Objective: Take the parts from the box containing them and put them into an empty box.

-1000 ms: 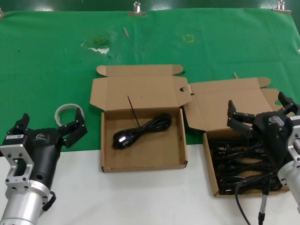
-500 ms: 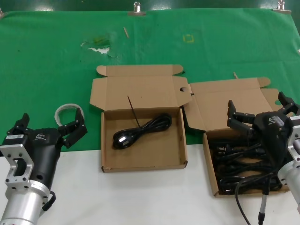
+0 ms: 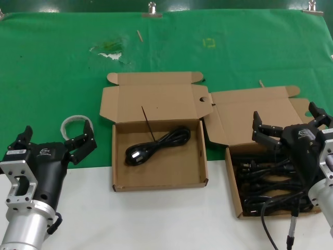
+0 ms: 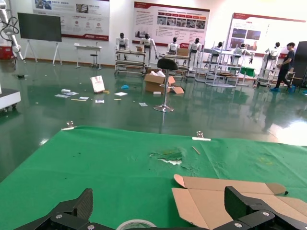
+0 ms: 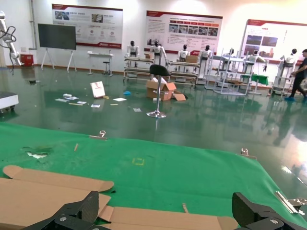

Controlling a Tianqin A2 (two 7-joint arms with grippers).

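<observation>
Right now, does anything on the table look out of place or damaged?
Yes. The green cloth has a scuffed, torn-looking patch with pale debris behind the middle box. A clear tape roll lies loose beside the left gripper. The right box sits askew, its lid overlapping the middle box's flap.

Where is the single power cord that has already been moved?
In the head view, the coiled cord lies diagonally inside the middle box, left of the fuller box under the right gripper.
</observation>
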